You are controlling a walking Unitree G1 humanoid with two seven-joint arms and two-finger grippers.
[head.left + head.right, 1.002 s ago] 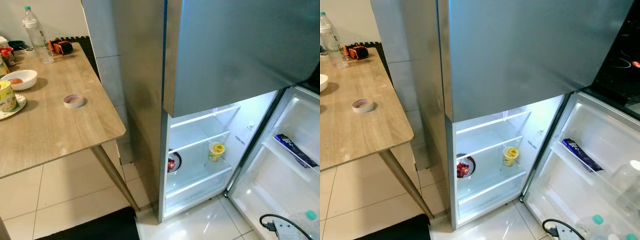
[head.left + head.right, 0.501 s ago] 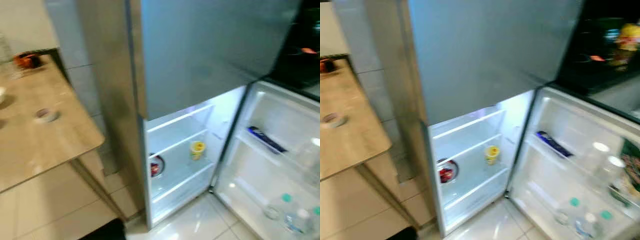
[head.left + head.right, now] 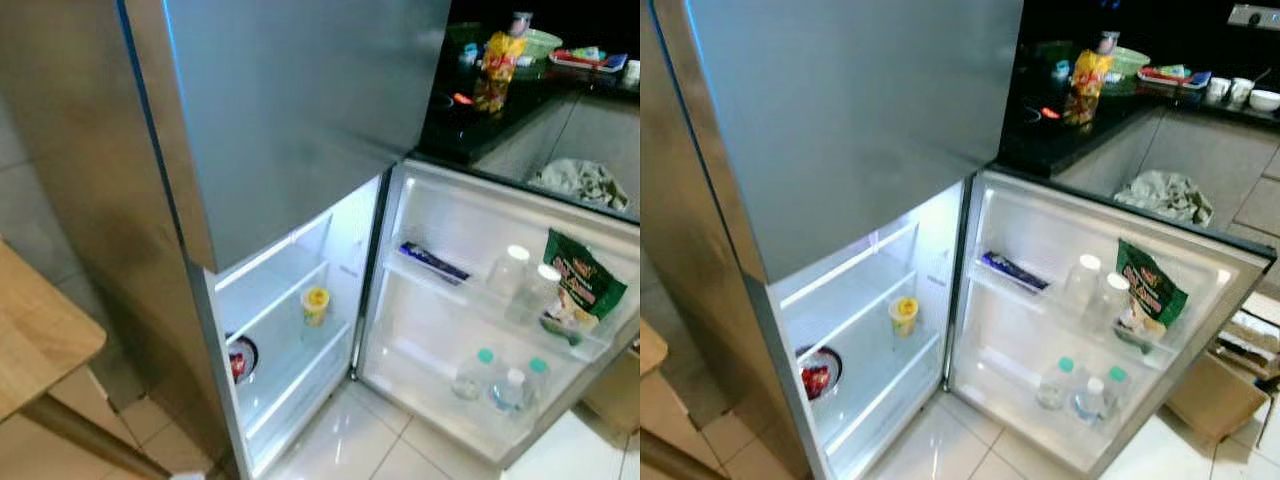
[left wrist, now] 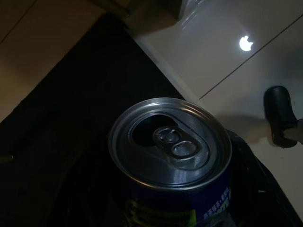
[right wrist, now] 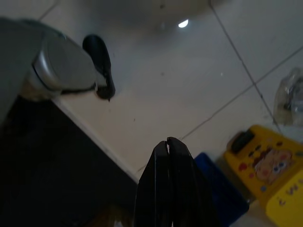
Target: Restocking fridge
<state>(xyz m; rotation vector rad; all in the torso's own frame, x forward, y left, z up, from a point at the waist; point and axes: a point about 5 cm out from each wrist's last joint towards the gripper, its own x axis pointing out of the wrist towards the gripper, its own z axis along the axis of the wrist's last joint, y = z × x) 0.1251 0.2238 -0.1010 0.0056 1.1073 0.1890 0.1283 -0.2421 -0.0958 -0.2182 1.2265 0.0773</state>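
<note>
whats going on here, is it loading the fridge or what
The robot stands facing a steel fridge whose lower door is swung wide open. Its left gripper hangs low over the floor, holding a dark blue drink can with a silver top; nothing has gone in yet. The right gripper hangs idle, fingers together. Inside sit a yellow cup and a bowl of red food; the door shelves hold clear bottles and a green snack bag.

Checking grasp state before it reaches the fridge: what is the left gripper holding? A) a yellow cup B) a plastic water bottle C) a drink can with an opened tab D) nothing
C: the left wrist view shows a drink can with its silver top and open mouth, held at the left gripper over the dark mat.
</note>
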